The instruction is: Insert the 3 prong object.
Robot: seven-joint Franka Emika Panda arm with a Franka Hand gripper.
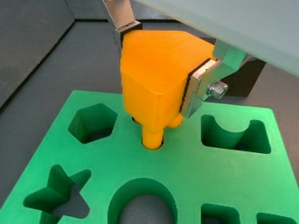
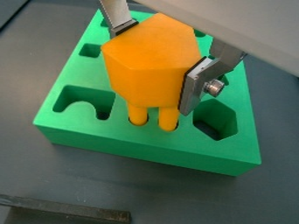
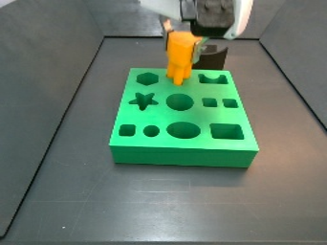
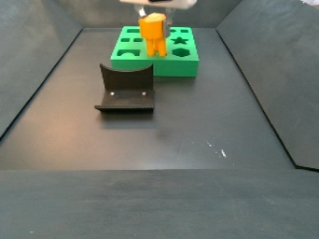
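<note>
The orange 3 prong object [image 1: 158, 74] has a hexagonal body and round prongs below. My gripper [image 1: 163, 61] is shut on its body, silver fingers [image 1: 201, 85] on opposite faces. It stands upright over the green shape-sorter block [image 1: 193, 166], prongs touching or entering its top near the middle back. It shows in both wrist views [image 2: 146, 70] and both side views [image 3: 181, 57] [image 4: 152, 33]. The gripper [image 2: 158, 61] [image 3: 192, 43] sits above the block [image 2: 140, 131] [image 3: 185, 120]. How deep the prongs sit is hidden.
The block carries several cut-outs: a hexagon [image 1: 91, 122], a star [image 1: 59, 192], an oval [image 1: 142, 206], an arch slot [image 1: 237, 133]. The dark fixture [image 4: 125, 89] stands on the dark floor behind the block [image 4: 159, 58]. Dark walls enclose the workspace.
</note>
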